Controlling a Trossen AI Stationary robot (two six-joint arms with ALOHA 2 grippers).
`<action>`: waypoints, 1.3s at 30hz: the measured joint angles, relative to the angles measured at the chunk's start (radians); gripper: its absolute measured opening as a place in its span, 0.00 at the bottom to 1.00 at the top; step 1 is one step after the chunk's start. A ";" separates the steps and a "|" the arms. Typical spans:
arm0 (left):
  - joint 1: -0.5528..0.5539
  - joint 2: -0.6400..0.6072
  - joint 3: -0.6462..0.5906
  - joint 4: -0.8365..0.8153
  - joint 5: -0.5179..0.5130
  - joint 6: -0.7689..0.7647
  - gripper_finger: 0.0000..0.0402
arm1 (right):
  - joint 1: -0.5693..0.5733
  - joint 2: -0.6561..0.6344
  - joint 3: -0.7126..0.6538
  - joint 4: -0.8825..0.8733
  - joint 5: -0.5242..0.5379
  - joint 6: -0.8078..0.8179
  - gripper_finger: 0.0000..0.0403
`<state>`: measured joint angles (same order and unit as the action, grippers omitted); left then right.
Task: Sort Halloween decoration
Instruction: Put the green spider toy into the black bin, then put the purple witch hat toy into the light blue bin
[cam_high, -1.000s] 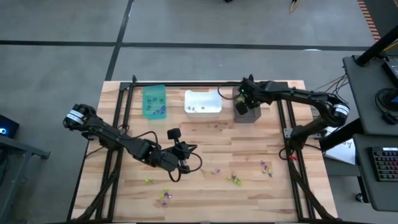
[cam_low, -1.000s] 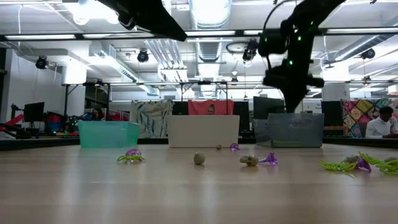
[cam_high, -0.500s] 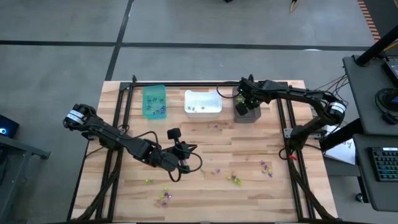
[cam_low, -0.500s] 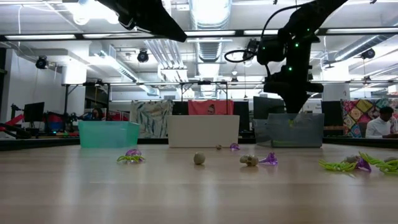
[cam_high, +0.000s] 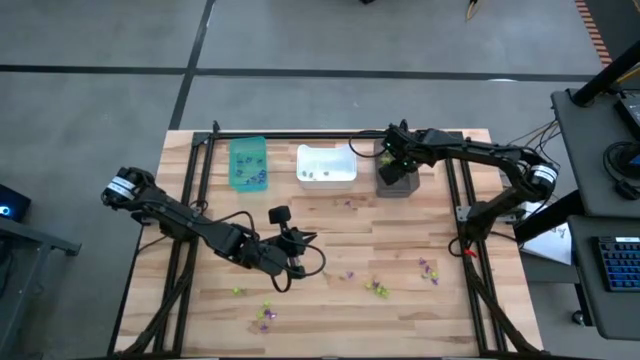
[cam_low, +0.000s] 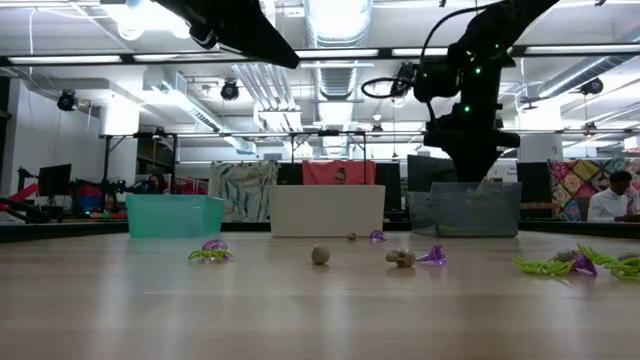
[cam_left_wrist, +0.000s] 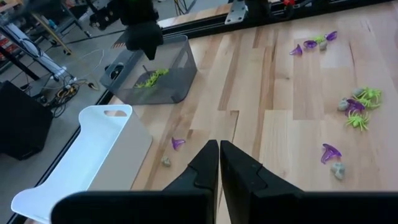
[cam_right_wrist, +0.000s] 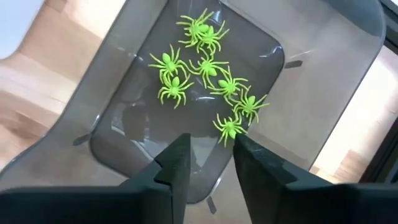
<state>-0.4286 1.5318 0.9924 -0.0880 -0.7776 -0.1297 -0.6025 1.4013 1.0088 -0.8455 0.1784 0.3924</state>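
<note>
Going left to right across the table: the teal bin (cam_high: 248, 163) at the back already has purple bits in it, and the white bin (cam_high: 326, 165) next to it holds a few pale ones. The left gripper (cam_high: 297, 254) sits high over the middle of the table with its fingers pressed together on nothing, just waiting.

The action is at the dark bin (cam_high: 397, 178) on the right end of the row. The right gripper (cam_right_wrist: 208, 155) hangs right above it with its fingers apart and nothing between them, and under it I count about 8 lime-green spiders (cam_right_wrist: 208, 65) lying on the bin floor. So my read is that this is the drop-off step for a green piece, and it looks done.

Plenty of Halloween decoration (cam_high: 377, 288) is left loose on the wood: a green and purple cluster near the front centre, more purple toward the front right, some by the front left, and a couple just in front of the white bin.

Next move, I'd guess, is lifting the right arm clear of the bin wall and going for the nearest loose piece. Those trinkets are tiny, so the fingers will need to come down very close to the wood and be well centred.
</note>
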 joint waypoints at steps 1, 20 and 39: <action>0.000 0.000 0.000 -0.005 0.000 -0.005 0.00 | 0.001 -0.010 0.000 0.001 -0.003 0.000 0.30; -0.003 0.003 0.000 -0.258 0.321 -0.093 0.00 | 0.447 -0.375 -0.033 0.194 0.016 -0.012 0.24; 0.006 0.003 0.000 -0.426 0.487 0.125 0.00 | 0.932 -0.330 -0.212 0.594 0.137 -0.168 0.20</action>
<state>-0.4228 1.5345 0.9920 -0.5139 -0.2902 -0.0047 0.3295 1.0715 0.7968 -0.2516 0.3153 0.2241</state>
